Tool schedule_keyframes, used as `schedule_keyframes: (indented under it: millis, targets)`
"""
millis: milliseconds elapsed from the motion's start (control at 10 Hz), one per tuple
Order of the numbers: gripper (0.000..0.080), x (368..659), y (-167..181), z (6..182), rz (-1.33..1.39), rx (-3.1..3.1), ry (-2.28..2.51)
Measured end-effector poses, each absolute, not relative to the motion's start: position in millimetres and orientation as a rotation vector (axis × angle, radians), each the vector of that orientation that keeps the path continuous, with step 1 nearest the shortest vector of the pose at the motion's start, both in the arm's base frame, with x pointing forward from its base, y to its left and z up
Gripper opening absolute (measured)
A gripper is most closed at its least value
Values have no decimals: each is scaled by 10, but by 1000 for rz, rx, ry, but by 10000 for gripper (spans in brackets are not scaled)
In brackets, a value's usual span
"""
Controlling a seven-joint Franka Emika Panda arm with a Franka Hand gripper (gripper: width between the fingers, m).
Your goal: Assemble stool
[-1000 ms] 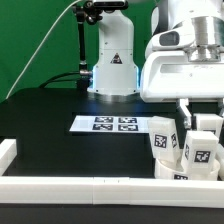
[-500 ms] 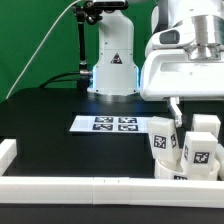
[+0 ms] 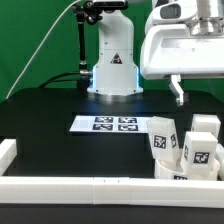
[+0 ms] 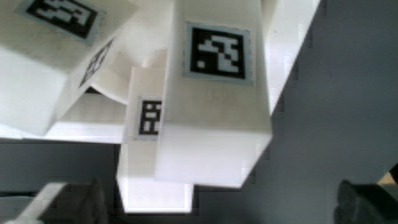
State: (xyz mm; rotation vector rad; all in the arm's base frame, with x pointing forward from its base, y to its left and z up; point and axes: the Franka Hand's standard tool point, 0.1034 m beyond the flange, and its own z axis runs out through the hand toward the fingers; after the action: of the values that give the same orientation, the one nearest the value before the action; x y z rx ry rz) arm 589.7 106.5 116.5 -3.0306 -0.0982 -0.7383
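The black table point(image 3: 60, 150) fills the exterior view, with a white border rail point(image 3: 70, 188) along its near edge. At about 12 o'clock from the table's centre stands the arm's base point(image 3: 112, 60); just in front of it, near centre, lies the marker board point(image 3: 108, 124), flat and carrying only tags.

The stool parts are gathered at about 4 o'clock, against the rail. There the legs point(image 3: 165, 140) stand as tagged white blocks packed close together; at least three tags face the camera. How many legs there are cannot be told, but the round seat shows at their foot. The wrist view looks slantwise at one tagged leg point(image 4: 199, 110), with a neighbour point(image 4: 54, 60) touching it.

The gripper point(image 3: 180, 95) hangs at about 2 o'clock, above the cluster and clear of it. Only one finger point(image 3: 179, 93) shows plainly.

Change: a second ago the fingers were down among the legs and about half open. Now they are spread wide, hold nothing, and the hand has lifted away. The leg they had been holding stands among the other legs.

Reading: this looks like a completed release, so one placement step is probably finished. Some legs appear to stand in the seat, so at least part of the assembly appears done.
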Motion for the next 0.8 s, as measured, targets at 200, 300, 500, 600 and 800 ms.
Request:
schedule_keyframes:
  millis: [200, 300, 500, 600, 800]
  targets:
    - [649, 5884, 1072, 1143, -706, -3037, -99]
    - [649, 5881, 1059, 1135, -704, -3037, -77]
    - [649, 5792, 1028, 1026, -519, -3053, 69]
    - [649, 5790, 1060, 1014, -360, -3064, 109]
    - [649, 5771, 1054, 1016, -196, -3074, 116]
